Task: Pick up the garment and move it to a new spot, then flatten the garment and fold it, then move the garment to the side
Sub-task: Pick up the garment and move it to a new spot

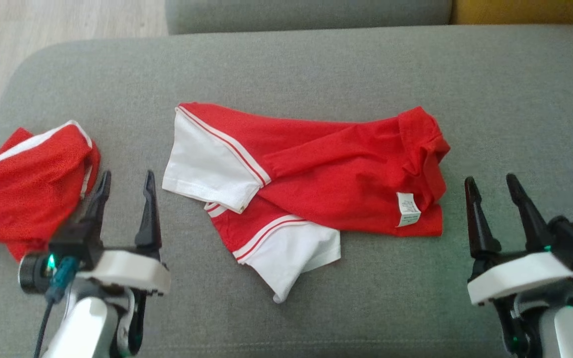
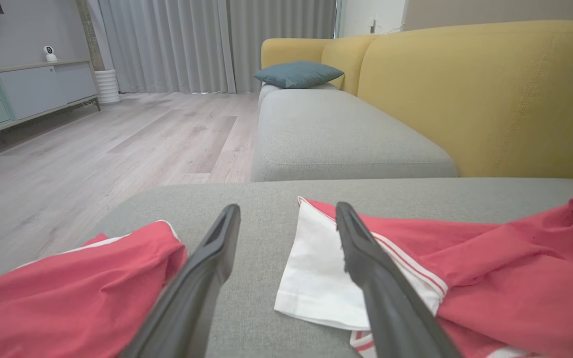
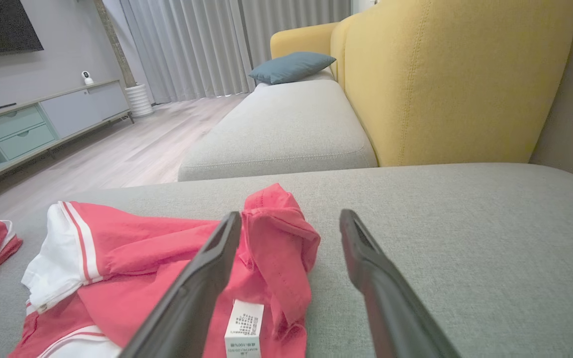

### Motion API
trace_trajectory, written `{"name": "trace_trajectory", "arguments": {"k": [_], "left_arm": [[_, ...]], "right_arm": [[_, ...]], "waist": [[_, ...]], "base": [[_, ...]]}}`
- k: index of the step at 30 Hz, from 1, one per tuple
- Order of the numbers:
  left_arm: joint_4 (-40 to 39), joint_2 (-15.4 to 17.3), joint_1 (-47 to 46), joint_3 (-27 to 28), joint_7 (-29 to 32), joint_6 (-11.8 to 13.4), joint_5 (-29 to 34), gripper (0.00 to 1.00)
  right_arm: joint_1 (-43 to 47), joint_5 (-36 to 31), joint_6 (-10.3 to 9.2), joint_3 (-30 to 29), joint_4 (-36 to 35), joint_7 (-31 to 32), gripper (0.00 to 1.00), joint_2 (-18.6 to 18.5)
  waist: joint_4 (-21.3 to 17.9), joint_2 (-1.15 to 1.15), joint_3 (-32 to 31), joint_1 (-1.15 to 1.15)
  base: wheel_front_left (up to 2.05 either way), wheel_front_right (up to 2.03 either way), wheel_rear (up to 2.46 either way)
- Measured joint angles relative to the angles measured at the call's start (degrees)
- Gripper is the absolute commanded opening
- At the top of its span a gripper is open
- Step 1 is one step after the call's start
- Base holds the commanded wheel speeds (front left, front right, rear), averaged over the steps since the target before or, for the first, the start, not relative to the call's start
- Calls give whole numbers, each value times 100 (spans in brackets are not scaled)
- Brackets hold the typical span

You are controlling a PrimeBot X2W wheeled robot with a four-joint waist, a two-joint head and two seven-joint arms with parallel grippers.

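Poised to pick up garment (image 1: 326, 169) at frame centre.
Held nothing in wide-spread left gripper (image 1: 127, 175), right gripper (image 1: 490, 179); likely needed pinching garment edges.

garment (image 1: 326, 164): matt cloth | cushion (image 1: 515, 99): rough woven fabric

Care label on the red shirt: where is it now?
In the head view the care label lies near the red shirt's lower right edge, just left of the right tool.

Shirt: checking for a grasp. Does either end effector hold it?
No, both the left end effector and right end effector stand open, apart from the shirt.
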Motion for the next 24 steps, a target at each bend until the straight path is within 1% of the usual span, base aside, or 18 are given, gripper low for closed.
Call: {"name": "trace_trajectory", "arguments": {"k": [11, 24], "left_arm": [[-22, 4, 465, 0, 0, 0, 34, 100], [-21, 8, 509, -13, 0, 15, 35, 100]], "right_arm": [[373, 8, 0, 1, -91, 105, 100, 2], [377, 9, 0, 7, -131, 149, 100, 2]], "waist": [[-56, 0, -341, 0], [-67, 0, -311, 0]], "base": [[0, 0, 0], [0, 0, 0]]}}
